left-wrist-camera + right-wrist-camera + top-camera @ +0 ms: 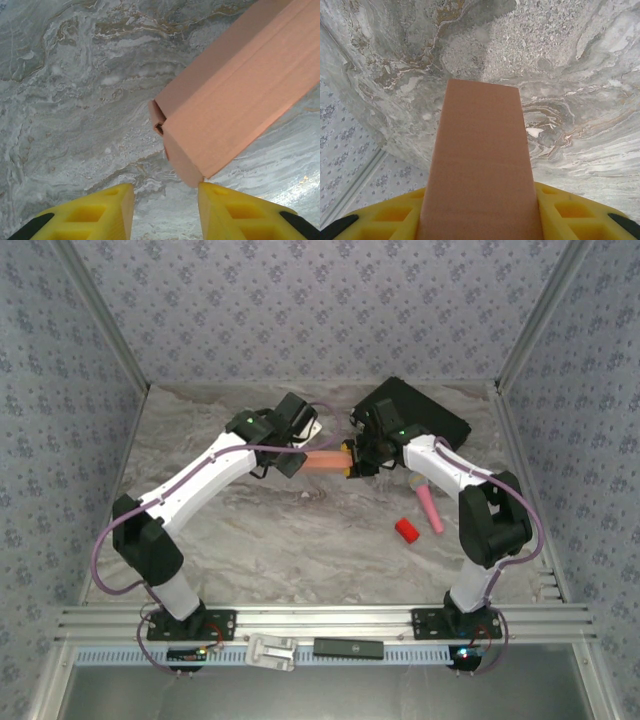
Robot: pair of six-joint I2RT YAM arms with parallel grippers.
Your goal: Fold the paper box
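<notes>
The right tool (481, 190) is clenched on the paper box (482, 150): in its wrist view the salmon cardboard runs out from between the two yellow fingers, one broad face turned up, the far end hanging over the marbled surface (300, 540). The left tool (165, 192) is released, its fingers apart with nothing between them. The near corner of the box's other end sits just at the tip of one finger (220, 200); whether it touches cannot be told.

From above, the box spans the gap between the two tools near the middle of the surface, apparently lifted off it. A black case (420, 410) lies behind the right arm, and a pink stick (430, 505) and a small red block (406, 530) lie well apart to the right.

The box already looks like a formed rectangular sleeve. At the end facing the left tool the flap is not flush: a dark slit shows where it meets the side wall. The step in hand seems to be closing this end. The next move probably calls for the right tool to hold steady while the left tool brings a fingertip squarely against the flap and pushes it home without crushing the thin wall.
</notes>
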